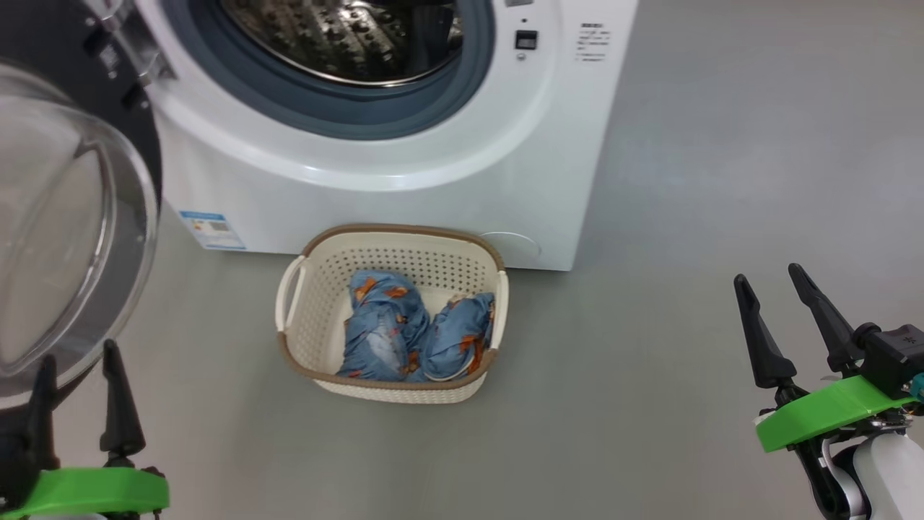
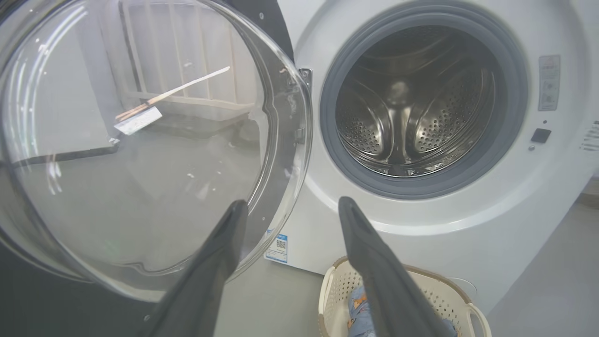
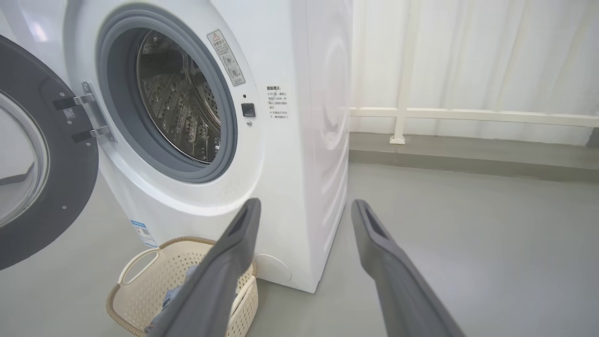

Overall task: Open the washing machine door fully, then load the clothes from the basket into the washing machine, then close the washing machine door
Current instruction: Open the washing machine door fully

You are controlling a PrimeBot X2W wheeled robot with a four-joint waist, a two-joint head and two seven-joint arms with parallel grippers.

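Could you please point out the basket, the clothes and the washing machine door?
basket (image 1: 411, 261), head view, back wall.
clothes (image 1: 379, 325), head view, left garment.
washing machine door (image 2: 140, 164), left wrist view, glass window.

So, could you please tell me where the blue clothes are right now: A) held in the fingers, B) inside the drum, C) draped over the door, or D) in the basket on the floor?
D: the clothes lie bundled inside the basket in front of the washing machine.

Left gripper (image 1: 78, 355) and right gripper (image 1: 766, 274): two long, tapered black fingers (image 1: 761, 347) each, above a bright green collar (image 1: 823, 413); white forearm shell (image 1: 891, 469) behind the right.
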